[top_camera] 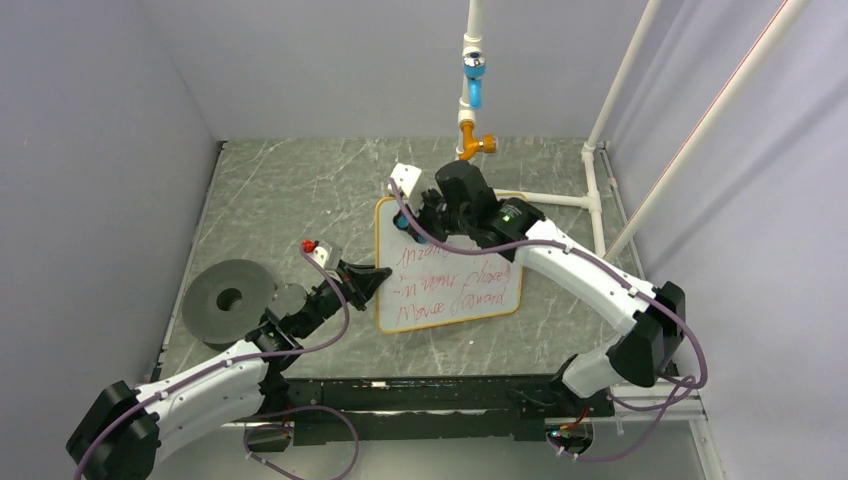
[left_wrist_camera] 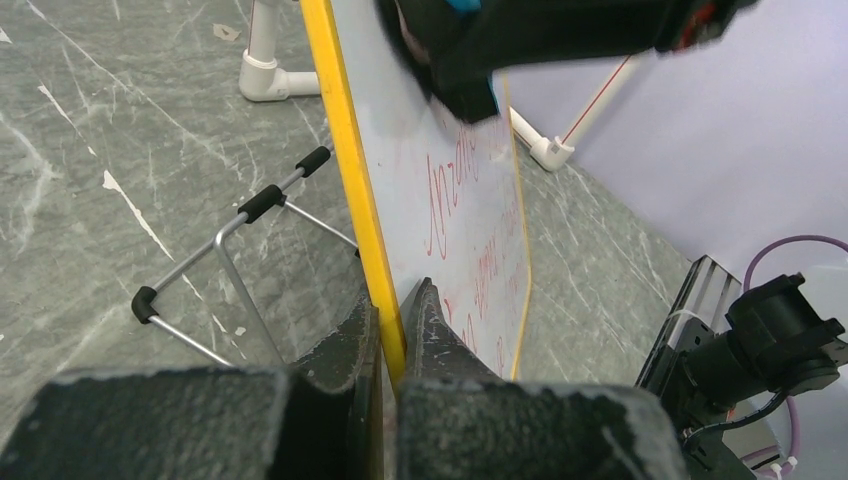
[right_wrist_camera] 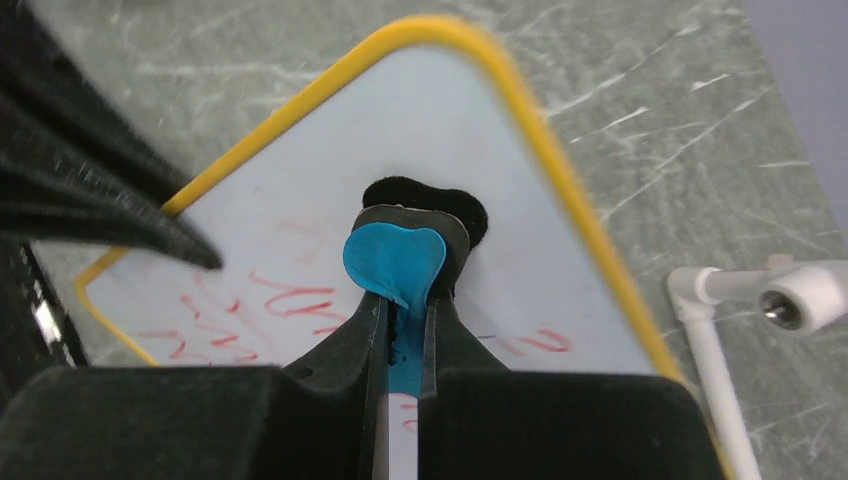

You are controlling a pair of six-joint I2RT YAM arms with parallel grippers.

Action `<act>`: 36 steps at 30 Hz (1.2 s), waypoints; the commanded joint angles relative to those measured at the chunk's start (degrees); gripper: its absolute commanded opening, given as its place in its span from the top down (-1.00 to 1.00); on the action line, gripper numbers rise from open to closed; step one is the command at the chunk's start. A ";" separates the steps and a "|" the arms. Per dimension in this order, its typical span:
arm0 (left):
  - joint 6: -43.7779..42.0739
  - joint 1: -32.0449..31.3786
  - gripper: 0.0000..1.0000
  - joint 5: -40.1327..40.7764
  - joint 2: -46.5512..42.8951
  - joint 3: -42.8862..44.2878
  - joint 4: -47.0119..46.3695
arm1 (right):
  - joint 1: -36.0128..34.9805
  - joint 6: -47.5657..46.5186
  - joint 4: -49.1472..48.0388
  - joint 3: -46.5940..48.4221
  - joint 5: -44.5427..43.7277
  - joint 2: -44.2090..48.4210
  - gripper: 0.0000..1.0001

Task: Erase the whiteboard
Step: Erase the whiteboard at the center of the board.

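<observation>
Whiteboard (top_camera: 455, 275) stands tilted on grey marbled table (top_camera: 280, 180), wire stand (left_wrist_camera: 230, 250) behind it. Glossy white, thin yellow frame, rounded corners. Left jaws clenched on its left frame edge. Right jaws grasp blue eraser (right_wrist_camera: 393, 262), dark pad vs board's upper-left corner. Red writing lies below eraser, so wipe prob. runs down the board; R arm does it.

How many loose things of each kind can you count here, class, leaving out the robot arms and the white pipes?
whiteboard: 1
eraser: 1
grey ring: 1
wire stand: 1
Total: 4
</observation>
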State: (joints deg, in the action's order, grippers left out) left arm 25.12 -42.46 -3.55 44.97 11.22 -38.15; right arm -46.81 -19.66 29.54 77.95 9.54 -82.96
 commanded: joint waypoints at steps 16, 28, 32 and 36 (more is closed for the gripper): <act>-11.73 -0.36 1.00 -2.53 0.19 -1.87 3.44 | 3.49 1.68 -1.64 2.94 4.48 -0.05 1.00; -12.13 -0.36 1.00 -2.75 -0.81 -1.97 3.84 | 7.16 -0.81 -6.46 -9.60 -0.70 6.13 1.00; -12.13 -0.40 1.00 -2.95 -0.44 -2.01 3.66 | 3.86 -2.29 -4.69 -9.63 6.49 5.44 1.00; -11.95 -0.38 1.00 -2.89 -0.44 -2.12 3.67 | 3.07 0.74 -3.23 -1.20 6.27 1.25 1.00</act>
State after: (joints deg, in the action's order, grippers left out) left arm 25.10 -42.44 -3.53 44.07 10.20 -38.28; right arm -42.83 -20.36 26.02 69.30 13.17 -78.13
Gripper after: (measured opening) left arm 0.046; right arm 0.084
